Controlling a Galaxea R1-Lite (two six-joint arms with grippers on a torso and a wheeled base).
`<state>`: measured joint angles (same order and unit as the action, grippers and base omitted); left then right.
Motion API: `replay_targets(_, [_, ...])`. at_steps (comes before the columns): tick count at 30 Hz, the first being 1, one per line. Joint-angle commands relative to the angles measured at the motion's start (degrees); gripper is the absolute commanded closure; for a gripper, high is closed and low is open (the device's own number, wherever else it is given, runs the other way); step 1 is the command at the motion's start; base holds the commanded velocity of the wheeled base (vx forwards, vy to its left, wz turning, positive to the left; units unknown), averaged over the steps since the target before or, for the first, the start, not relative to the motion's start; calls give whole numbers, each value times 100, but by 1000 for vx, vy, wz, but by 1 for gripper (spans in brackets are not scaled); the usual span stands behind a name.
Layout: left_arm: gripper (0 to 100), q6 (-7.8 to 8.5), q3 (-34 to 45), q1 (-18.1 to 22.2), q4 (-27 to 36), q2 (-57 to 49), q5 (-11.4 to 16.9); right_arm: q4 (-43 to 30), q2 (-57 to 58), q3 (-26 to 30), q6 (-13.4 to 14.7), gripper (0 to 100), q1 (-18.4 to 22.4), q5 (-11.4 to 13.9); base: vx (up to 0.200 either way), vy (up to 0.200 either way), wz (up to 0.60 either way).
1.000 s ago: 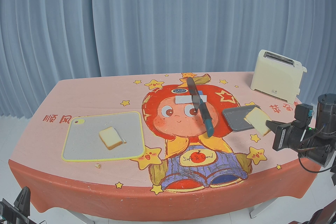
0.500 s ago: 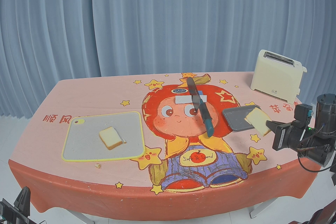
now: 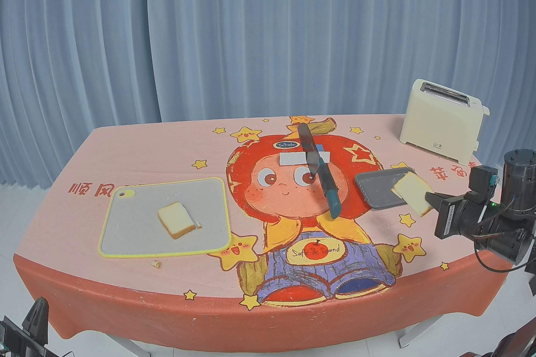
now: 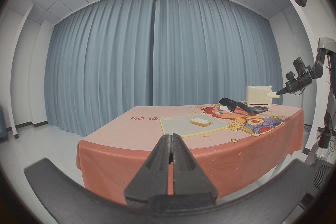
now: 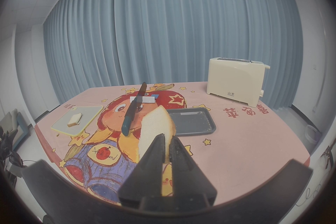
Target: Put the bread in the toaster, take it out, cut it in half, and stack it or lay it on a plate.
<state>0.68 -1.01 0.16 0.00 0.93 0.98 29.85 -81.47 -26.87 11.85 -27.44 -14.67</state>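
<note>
**Right arm barely moving, slice still held by the tray**

Change over the last second: close to none. The right arm creeps a hair up and toward its own side, taking the slice with it. Nothing else on the table has shifted. My read: plating step, placement not yet done, second piece left to fetch.

Left to right:
- left gripper point(image 4: 170, 140): low, off the table's near-left corner, fingers pressed together, nothing in them.
- cutting board point(image 3: 134, 218): flat grey sheet with rounded corners and a yellow rim. The bread piece point(image 3: 176, 219) lies on it, pale crumb with a tan crust edge. A crumb point(image 3: 157, 264) sits just off the board on the cloth.
- knife point(image 3: 319, 168): dark blade and teal handle, blade propped on a white block point(image 3: 304, 158).
- tray point(image 3: 379, 188): shallow, dark grey, smooth, rounded rectangle.
- held slice point(image 3: 412, 192): soft, porous, one rounded edge. It hangs off the table by the tray's right edge, pinched at its lower end by the right gripper point(image 3: 432, 201).
- toaster point(image 3: 441, 121): cream-coloured, boxy, glossy, at the far right.
</note>
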Motion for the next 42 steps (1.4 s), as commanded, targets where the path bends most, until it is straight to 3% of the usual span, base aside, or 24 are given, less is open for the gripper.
replay_targets(1, [100,2,101,2,0,-93,-1,3,-36,-11,2,100,28,8,0,0,0])
replay_targets(18, [100,2,101,2,0,-93,-1,12,-282,-20,10,100,195,16,0,0,0])
replay_targets(28, [100,11,101,2,0,-93,-1,12,-739,-310,2,100,942,693,0,0,0])
replay_targets(32, [100,11,101,2,0,-93,-1,20,-967,-495,37,100,1013,711,0,0,0])
replay_targets(38, [100,11,101,2,0,-93,-1,20,-1354,-732,353,100,1013,711,0,0,0])
replay_targets(42, [100,11,101,2,0,-93,-1,20,-1363,-741,423,100,1013,711,0,0,0])
